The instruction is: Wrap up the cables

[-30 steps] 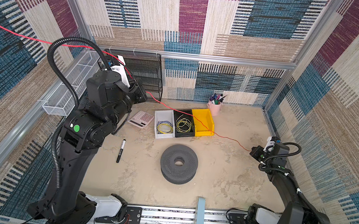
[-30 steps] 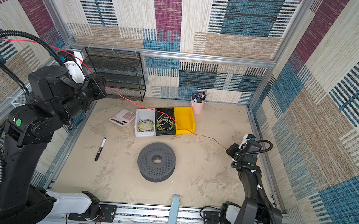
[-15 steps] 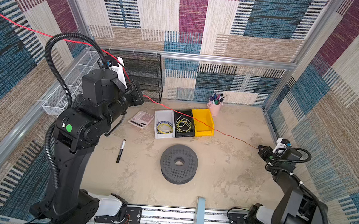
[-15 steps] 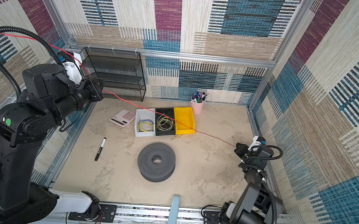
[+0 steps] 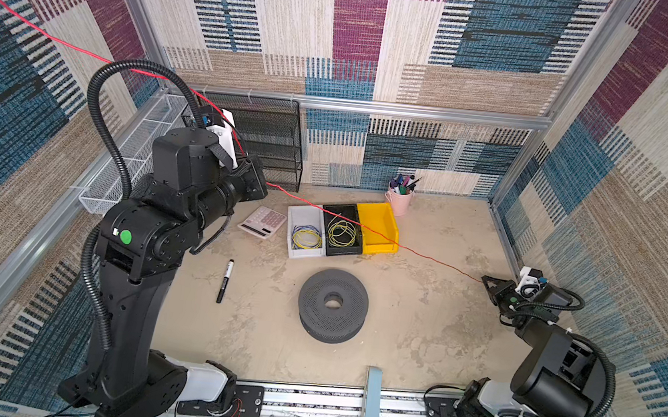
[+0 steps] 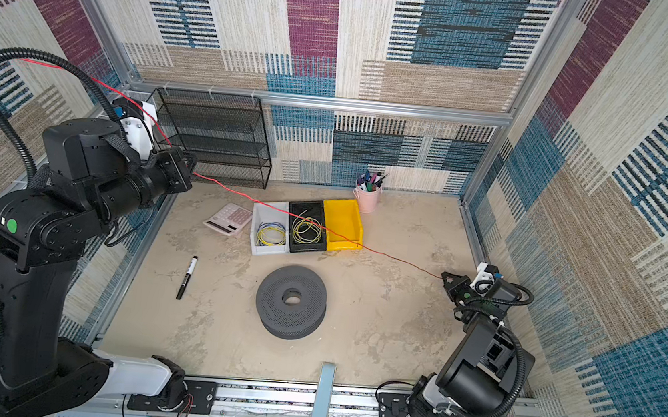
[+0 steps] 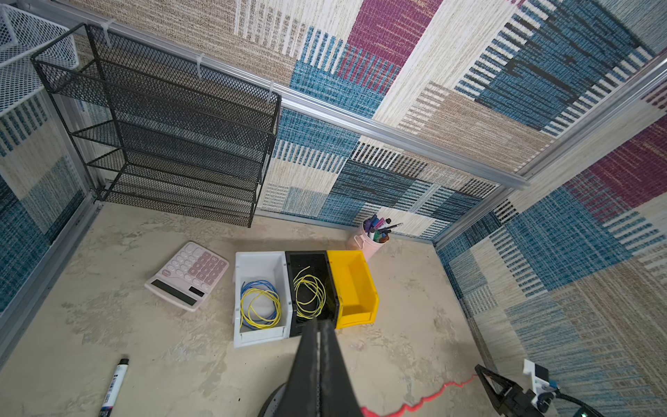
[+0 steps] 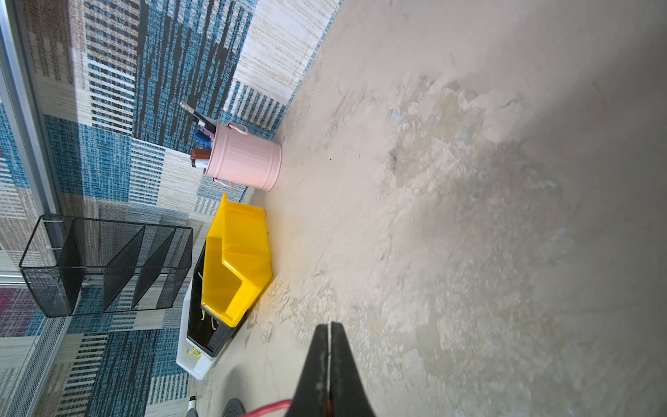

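Observation:
The cables are one thin red-orange wire, pulled nearly straight in the air between both grippers. It passes above the black and yellow bins. My left gripper is raised near the black rack and shut on the wire. In the left wrist view its jaws are together, and the wire leaves from near the finger bases. A long free tail runs up past the left wall. My right gripper is low by the right wall, shut on the wire's other end.
A grey perforated spool lies mid-table. Behind it stand a white bin with a blue-and-yellow coil, a black bin with a yellow-green coil, and a yellow bin. Calculator, marker, pink pen cup, black mesh rack.
The right gripper drew its wire end slightly toward the right wall while that arm folded back. The left arm shifted a little left. The wire's free tail swung upward.

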